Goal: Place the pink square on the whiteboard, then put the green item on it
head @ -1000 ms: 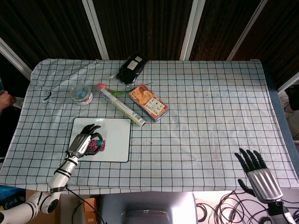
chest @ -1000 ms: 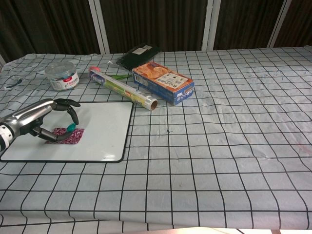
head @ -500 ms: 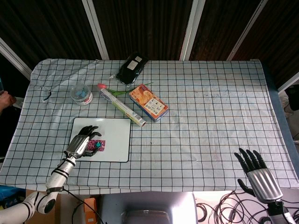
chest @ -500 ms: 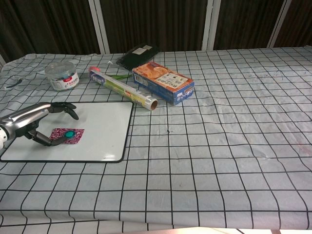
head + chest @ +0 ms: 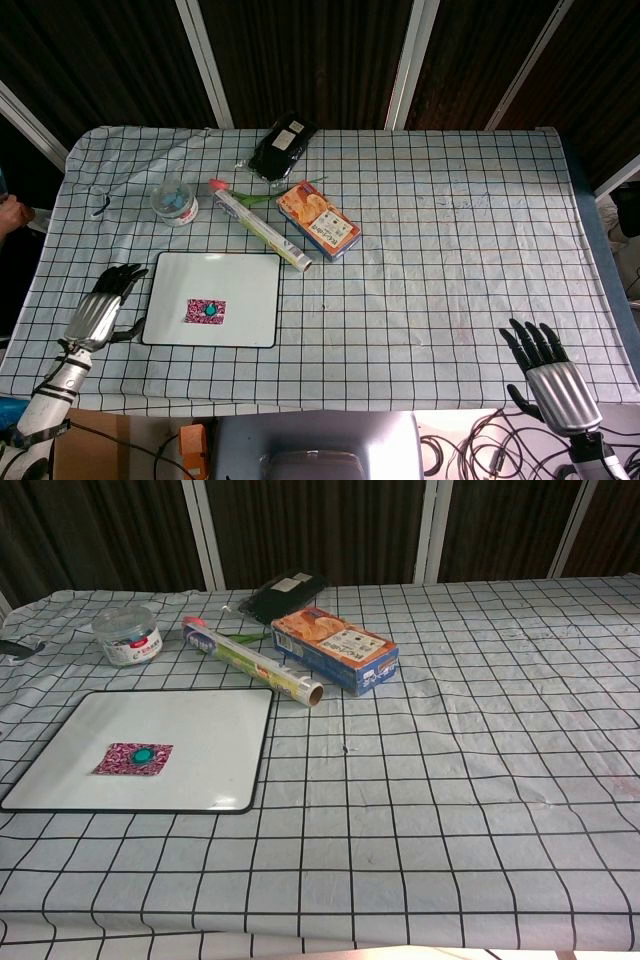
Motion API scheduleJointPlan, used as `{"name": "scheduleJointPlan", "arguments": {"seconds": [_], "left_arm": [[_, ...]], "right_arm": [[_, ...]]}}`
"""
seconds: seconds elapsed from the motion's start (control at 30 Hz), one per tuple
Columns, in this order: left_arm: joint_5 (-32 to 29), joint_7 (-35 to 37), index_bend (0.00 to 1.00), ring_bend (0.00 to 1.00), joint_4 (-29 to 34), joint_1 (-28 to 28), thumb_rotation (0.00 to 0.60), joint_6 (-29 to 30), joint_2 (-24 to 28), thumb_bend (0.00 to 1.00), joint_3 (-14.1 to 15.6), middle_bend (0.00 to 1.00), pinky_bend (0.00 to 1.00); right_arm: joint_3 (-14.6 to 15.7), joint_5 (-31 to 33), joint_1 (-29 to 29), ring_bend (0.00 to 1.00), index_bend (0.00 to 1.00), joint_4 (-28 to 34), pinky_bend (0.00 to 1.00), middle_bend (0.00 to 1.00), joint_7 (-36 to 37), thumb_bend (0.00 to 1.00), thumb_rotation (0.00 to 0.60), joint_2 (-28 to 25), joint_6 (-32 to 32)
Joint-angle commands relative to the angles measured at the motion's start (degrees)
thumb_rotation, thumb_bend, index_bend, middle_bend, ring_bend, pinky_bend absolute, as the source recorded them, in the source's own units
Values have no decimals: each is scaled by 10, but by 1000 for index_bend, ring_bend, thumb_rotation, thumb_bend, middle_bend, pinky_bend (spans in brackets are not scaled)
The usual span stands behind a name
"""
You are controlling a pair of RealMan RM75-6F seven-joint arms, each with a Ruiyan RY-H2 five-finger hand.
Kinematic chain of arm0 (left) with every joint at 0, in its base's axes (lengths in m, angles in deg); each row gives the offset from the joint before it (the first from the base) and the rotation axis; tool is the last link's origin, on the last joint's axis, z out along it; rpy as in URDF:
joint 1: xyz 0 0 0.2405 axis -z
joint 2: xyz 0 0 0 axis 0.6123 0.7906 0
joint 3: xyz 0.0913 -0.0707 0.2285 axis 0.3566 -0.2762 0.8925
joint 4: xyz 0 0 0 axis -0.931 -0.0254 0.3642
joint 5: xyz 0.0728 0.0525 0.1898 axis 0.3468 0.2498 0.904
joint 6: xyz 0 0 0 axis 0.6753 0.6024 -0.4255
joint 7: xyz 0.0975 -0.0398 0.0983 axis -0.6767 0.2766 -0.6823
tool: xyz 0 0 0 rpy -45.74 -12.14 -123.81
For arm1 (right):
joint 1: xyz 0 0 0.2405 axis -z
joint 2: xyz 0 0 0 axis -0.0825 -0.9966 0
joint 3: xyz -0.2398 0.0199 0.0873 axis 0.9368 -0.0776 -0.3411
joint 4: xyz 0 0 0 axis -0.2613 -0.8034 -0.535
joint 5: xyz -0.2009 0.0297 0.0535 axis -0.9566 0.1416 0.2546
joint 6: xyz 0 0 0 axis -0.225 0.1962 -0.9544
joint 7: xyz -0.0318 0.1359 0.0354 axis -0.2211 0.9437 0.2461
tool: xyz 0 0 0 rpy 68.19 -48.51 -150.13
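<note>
Nearest the robot at the table's front edge, the right hand [image 5: 553, 375] hovers with its fingers spread and nothing in it, well apart from everything else. Off to the other side the left hand [image 5: 102, 310] hovers just beside the left rim of the white rectangular whiteboard with the black frame [image 5: 250, 300], fingers apart and likewise empty; only the head view shows either hand in full. On the board's lower left part lies the flat pink patterned square [image 5: 133, 759], and the small round green item [image 5: 141, 755] sits on its middle, so both placements look done. Judging by how it lies, the pink square is thin, light and limp, probably cloth or paper, and would need pinching at a free corner or edge, since it offers no height to wrap around. The green item looks like a small, light, hard disc that could slide on the square or skid if nudged; a pinch across its rim from above would suit it best. Beyond the board lie a long foil roll box with green print [image 5: 255, 664], an orange and blue cardboard snack box [image 5: 335, 650], and a small clear round tub with a label [image 5: 128, 636] to the left. Furthest back lies a black flat packet [image 5: 286, 593] near the table's far edge.
</note>
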Motion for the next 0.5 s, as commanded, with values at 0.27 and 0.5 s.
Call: {"name": "scheduleJointPlan", "arguments": {"seconds": [0.27,0.5], "left_arm": [[33,1,15,0,42,-118,600,150,77,345,41,0,0],[77,-21,0,0,26,-130,600,199,50,344,40,0,0]], "right_arm": [[-8,9,-2,0,0,4,62,0,-13,255,600,5,1],[-6,8,-4,0,0,5,62,0,-19,255,600,8,7]]}}
